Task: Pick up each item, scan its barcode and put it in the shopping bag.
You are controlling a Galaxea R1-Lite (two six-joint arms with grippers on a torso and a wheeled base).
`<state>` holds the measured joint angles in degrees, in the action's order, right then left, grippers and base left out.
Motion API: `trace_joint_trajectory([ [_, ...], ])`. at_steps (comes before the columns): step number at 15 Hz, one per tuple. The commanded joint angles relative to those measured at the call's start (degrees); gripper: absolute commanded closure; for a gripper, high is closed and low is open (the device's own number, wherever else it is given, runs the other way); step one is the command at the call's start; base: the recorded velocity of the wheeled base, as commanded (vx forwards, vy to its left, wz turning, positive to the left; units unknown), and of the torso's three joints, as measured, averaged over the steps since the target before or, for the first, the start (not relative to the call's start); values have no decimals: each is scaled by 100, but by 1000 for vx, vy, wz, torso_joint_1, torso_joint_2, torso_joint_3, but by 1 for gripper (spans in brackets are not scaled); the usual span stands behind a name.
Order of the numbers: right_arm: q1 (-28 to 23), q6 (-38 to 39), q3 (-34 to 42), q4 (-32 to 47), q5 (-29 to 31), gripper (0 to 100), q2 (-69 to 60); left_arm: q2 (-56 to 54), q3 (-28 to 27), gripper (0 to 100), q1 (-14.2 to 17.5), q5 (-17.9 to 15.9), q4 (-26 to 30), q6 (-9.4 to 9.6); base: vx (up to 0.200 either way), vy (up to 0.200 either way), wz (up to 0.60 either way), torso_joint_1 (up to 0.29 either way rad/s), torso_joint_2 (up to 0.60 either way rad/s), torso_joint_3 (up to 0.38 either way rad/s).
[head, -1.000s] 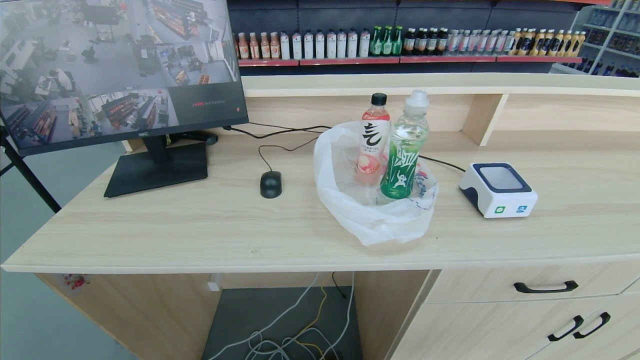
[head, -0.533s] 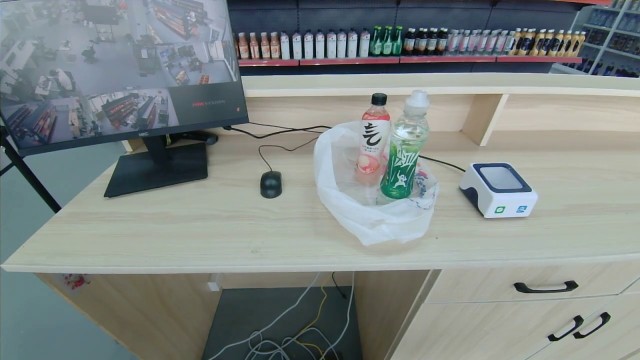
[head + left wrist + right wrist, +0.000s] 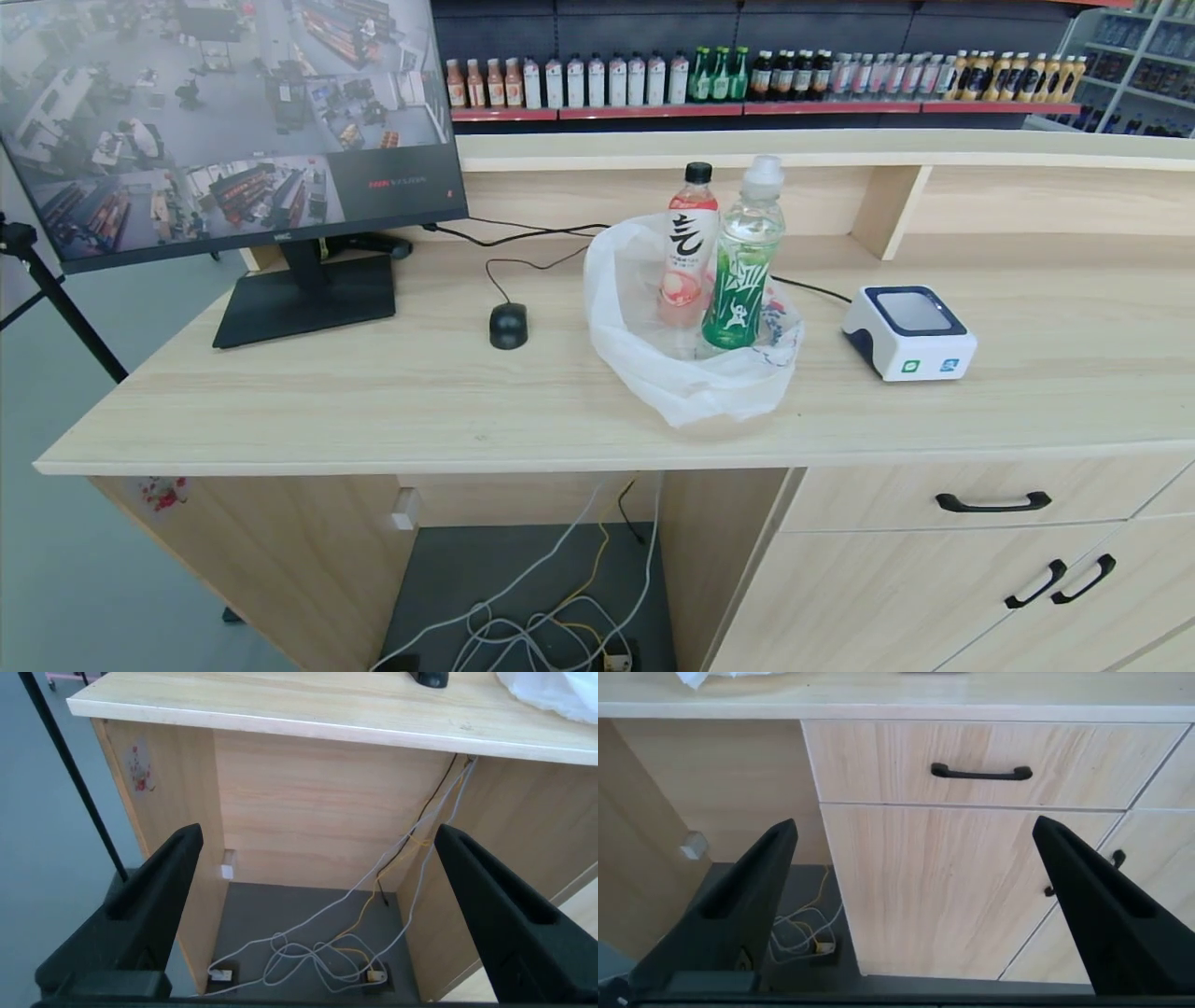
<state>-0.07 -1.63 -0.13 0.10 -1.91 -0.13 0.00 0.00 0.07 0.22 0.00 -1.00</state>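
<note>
Both wide open, left gripper (image 3: 318,835) and right gripper (image 3: 915,826) sit low before the shopping bag (image 3: 635,350), which holds pink bottle (image 3: 688,247) and green bottle (image 3: 742,275) upright.

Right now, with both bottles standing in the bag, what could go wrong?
The pink bottle and green bottle stand upright in the limp shopping bag; a nudge could topple them.
The left gripper and right gripper hang open below the counter edge; lifting straight up might strike it.
</note>
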Motion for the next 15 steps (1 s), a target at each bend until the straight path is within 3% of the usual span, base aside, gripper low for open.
trace_joint_trajectory([
  [1, -1, -4, 5, -1, -2, 0, 13, 0, 0, 0, 1, 4, 0, 12, 0, -200, 0, 17, 7, -2],
  [3, -1, -4, 5, -1, -2, 0, 13, 0, 0, 0, 1, 4, 0, 12, -200, -200, 0, -5, 0, 5],
  [15, -1, -4, 5, -1, -2, 0, 13, 0, 0, 0, 1, 4, -9, -14, 0, -200, 0, 6, 6, 2],
])
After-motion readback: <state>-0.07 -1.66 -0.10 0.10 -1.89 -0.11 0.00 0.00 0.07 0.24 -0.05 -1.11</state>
